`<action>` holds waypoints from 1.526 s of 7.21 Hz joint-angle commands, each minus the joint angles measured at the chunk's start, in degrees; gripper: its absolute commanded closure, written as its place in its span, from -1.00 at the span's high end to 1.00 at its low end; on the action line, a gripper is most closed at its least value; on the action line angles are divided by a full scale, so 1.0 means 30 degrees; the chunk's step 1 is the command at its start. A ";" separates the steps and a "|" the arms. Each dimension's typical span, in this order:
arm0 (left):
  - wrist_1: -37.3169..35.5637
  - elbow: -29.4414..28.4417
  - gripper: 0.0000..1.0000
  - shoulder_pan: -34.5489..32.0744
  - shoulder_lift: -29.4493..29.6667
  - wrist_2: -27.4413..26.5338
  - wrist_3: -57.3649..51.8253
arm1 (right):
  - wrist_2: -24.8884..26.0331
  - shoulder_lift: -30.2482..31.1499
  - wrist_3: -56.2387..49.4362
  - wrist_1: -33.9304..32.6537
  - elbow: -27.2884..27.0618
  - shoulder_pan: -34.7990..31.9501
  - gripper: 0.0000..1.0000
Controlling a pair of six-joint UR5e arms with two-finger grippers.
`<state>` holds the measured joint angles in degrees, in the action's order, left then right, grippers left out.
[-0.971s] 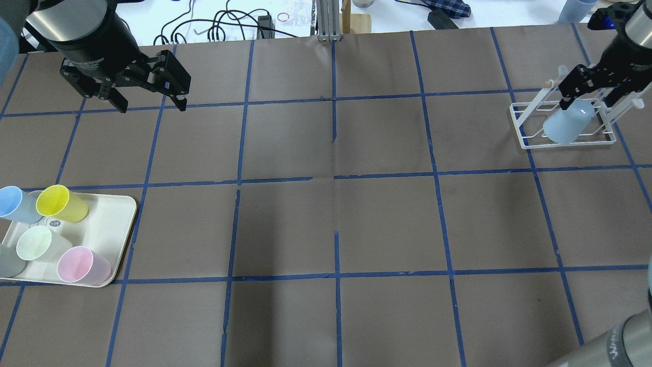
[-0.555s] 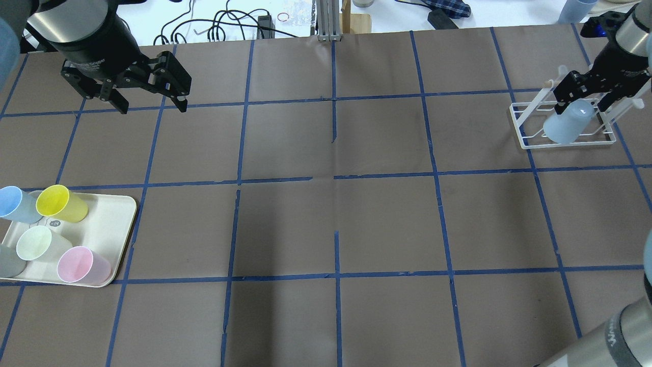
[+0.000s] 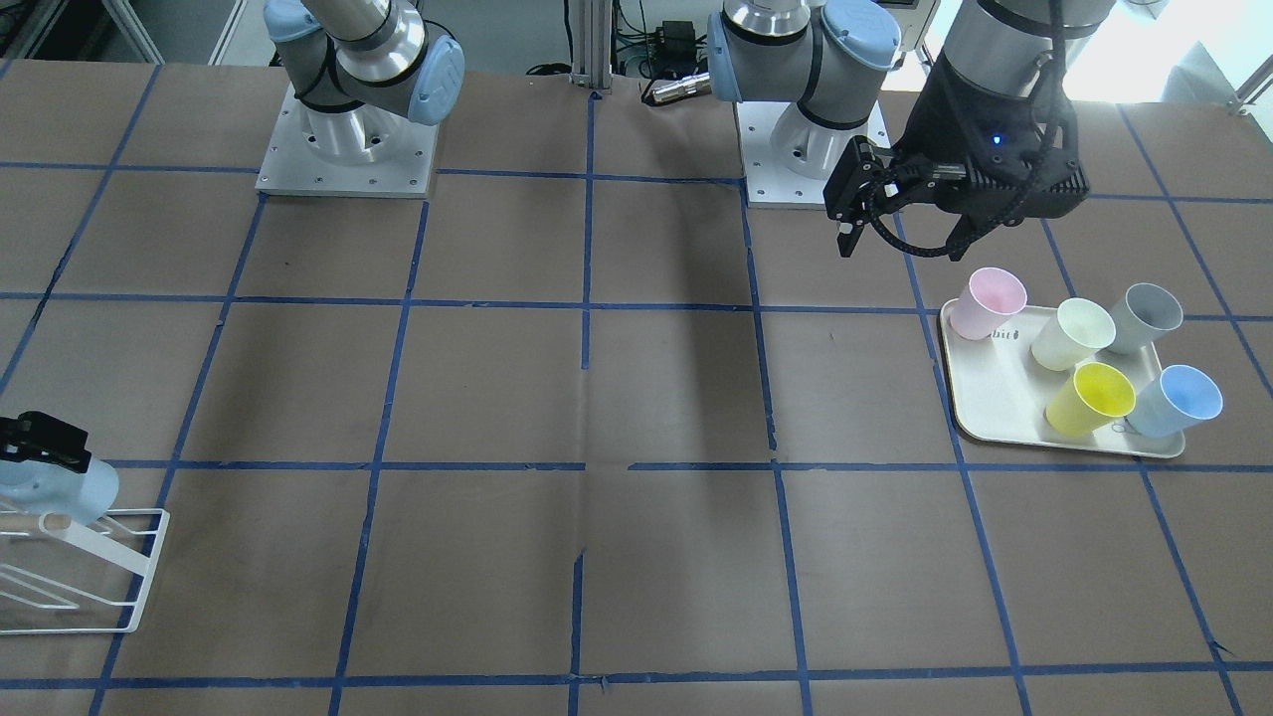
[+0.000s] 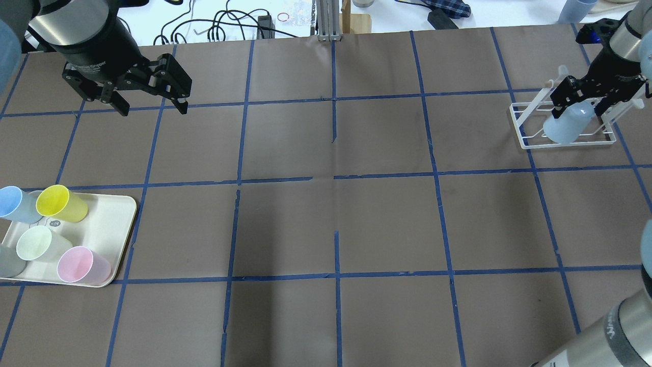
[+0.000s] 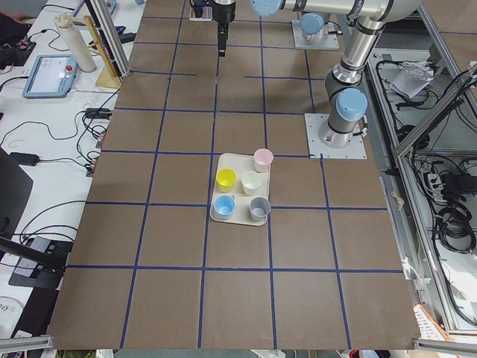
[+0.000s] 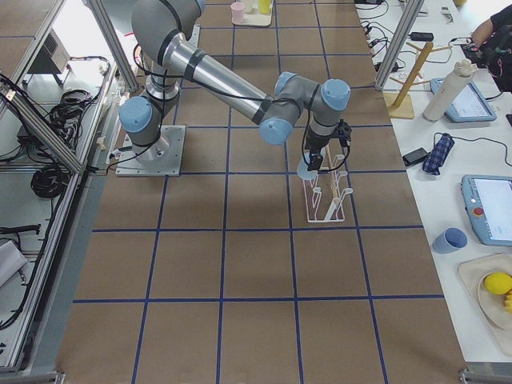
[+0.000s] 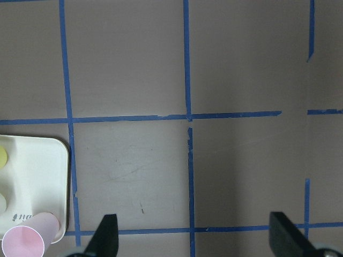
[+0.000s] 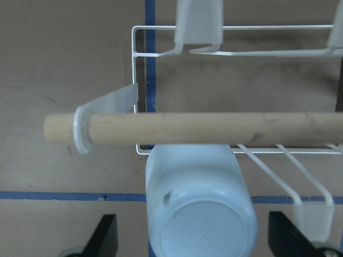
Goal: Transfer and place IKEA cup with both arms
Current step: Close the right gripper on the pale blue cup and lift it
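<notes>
The sky blue IKEA cup (image 4: 565,127) hangs upside down and tilted on a peg of the white wire rack (image 4: 524,140) at the far right of the table. My right gripper (image 4: 582,106) is open just above it. In the right wrist view the cup (image 8: 198,209) sits between the two fingers without touching either. The cup also shows in the front view (image 3: 50,487) and the right side view (image 6: 305,169). My left gripper (image 4: 153,108) is open and empty, held above the table at the far left; it also shows in the front view (image 3: 900,249).
A cream tray (image 4: 112,219) at the left front holds yellow (image 4: 61,202), pale green (image 4: 35,243), pink (image 4: 81,265), grey (image 4: 7,261) and grey-blue (image 4: 12,204) cups. The rack's wooden bar (image 8: 214,128) crosses just beyond the cup. Blue tape lines grid the brown table.
My right gripper has moved down toward the cup, fingers still apart; the cup stays on the rack. My left gripper has barely moved.
</notes>
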<state>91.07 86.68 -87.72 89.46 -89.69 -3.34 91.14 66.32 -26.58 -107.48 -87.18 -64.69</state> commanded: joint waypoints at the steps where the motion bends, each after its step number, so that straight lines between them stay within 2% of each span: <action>1: -0.0033 0.0022 1.00 0.0002 0.0004 0.0015 -0.0001 | -0.0027 -0.0103 0.0041 -0.0063 0.0027 -0.0001 0.75; 2: -0.0033 0.0050 1.00 0.0002 -0.0025 0.0015 -0.0001 | 0.0002 -0.0132 0.0041 -0.0034 0.0028 -0.0030 0.42; 5: -0.0033 0.0051 1.00 0.0002 0.0004 0.0044 -0.0001 | 0.0031 -0.0103 0.0012 -0.0005 0.0260 -0.0001 -0.03; 8: -0.0033 -0.0037 1.00 0.0002 -0.0025 0.0074 -0.0001 | 0.0031 0.0596 -0.0017 0.0460 0.0961 -0.0001 -0.03; 11: -0.0062 -0.0067 1.00 0.0032 0.0004 0.0074 -0.0001 | -0.0143 0.2993 0.0070 0.3328 0.1346 -0.0233 -0.02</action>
<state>90.95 86.43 -87.64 89.44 -89.50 -3.34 91.07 72.20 -26.58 -100.70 -83.39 -64.94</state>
